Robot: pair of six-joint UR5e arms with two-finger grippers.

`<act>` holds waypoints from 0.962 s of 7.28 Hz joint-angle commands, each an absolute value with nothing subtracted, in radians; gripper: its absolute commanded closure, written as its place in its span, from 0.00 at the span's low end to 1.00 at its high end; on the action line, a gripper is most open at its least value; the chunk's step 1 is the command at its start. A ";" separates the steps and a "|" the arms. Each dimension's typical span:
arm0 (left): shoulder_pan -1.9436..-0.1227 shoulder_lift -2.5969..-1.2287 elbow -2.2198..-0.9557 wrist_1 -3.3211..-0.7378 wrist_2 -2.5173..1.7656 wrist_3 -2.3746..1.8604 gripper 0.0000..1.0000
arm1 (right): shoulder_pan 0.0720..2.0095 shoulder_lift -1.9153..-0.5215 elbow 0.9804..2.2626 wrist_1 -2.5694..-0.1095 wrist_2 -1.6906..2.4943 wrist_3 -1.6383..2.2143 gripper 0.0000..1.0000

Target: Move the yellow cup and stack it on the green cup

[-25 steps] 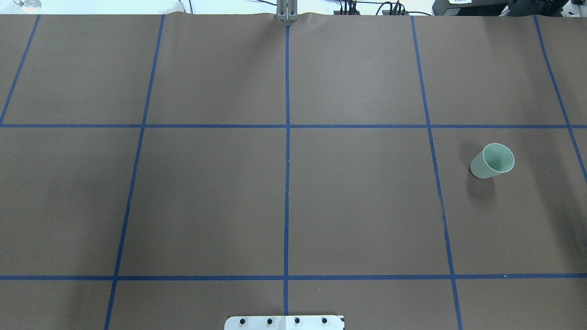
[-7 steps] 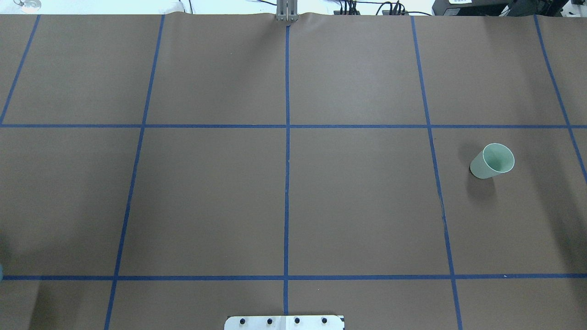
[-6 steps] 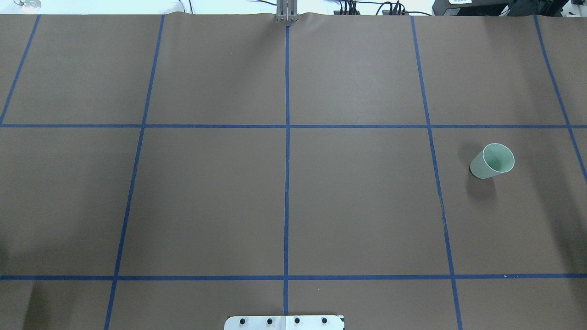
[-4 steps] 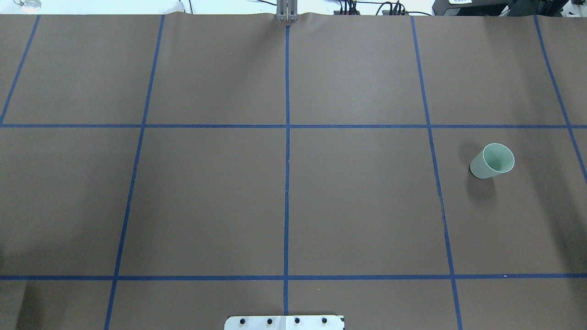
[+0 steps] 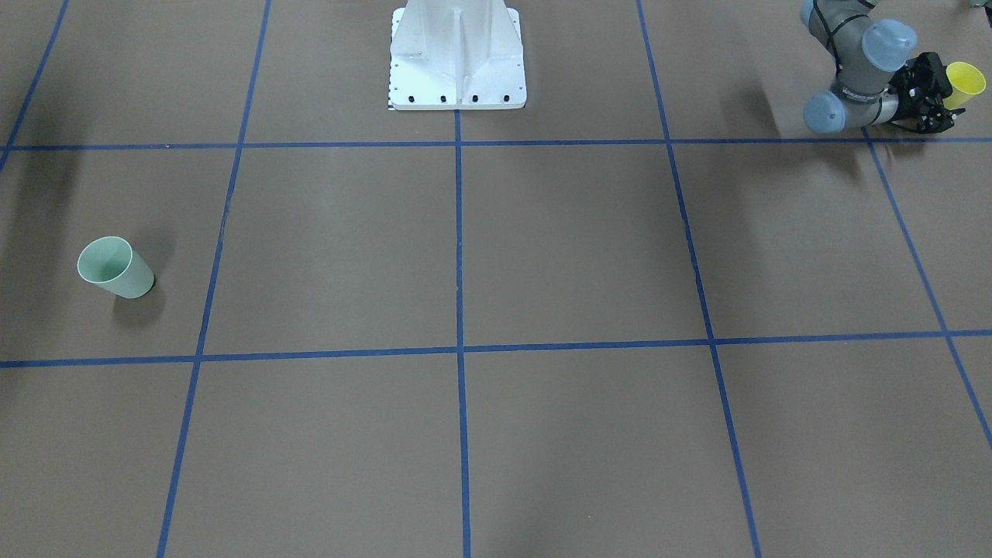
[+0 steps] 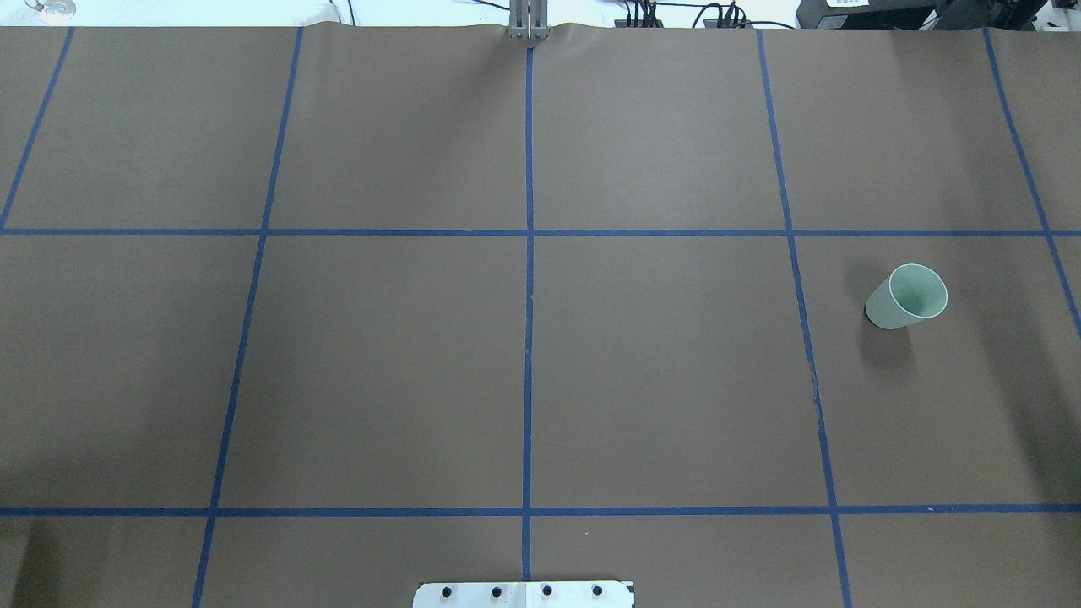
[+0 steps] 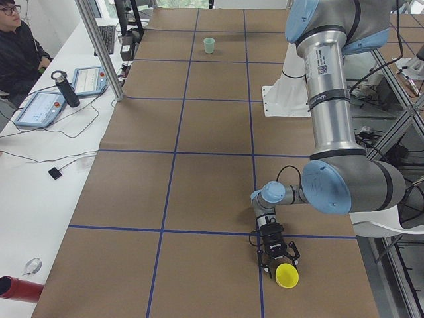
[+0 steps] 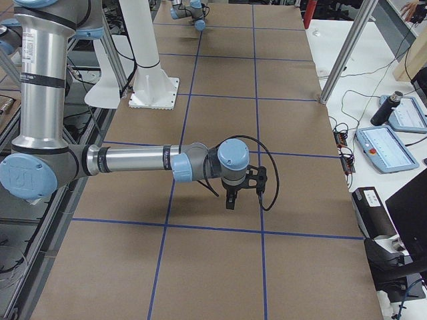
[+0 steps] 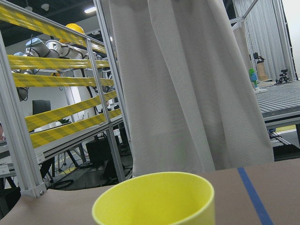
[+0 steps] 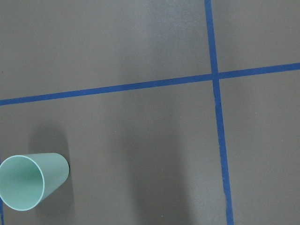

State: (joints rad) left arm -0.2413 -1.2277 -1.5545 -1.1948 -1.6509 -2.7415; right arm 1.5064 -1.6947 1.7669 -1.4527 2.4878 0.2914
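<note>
The yellow cup [image 5: 965, 81] stands upright at the table's far end on my left side; it also shows in the exterior left view [image 7: 286, 275] and fills the bottom of the left wrist view [image 9: 154, 199]. My left gripper [image 5: 942, 97] lies low and level against it. Its fingers look spread on either side of the cup's upper part. The green cup [image 6: 905, 297] stands upright and alone on my right side, also seen in the front view [image 5: 116, 269] and low left in the right wrist view [image 10: 30, 180]. My right gripper [image 8: 230, 197] points down over the table; it is open.
Brown paper with blue tape lines [image 6: 528, 338] covers the table. The white robot base [image 5: 457, 58] stands at the near middle edge. A person [image 7: 16, 46], tablets and a bottle [image 7: 63, 89] are along a side bench. Neither arm shows in the overhead view.
A blue bit of the left arm at the overhead view's left edge one second ago has gone out of view. Its shadow there has shifted. The green cup has not moved.
</note>
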 commanded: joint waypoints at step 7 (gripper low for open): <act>-0.193 -1.226 -1.528 -1.192 -1.654 -2.786 0.64 | 1.505 -1.690 1.767 -1.453 2.488 0.291 0.01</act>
State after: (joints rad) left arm -0.2079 -1.2257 -1.5265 -1.1945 -1.6541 -2.7825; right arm 1.5048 -1.6914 1.7671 -1.4527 2.4874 0.2915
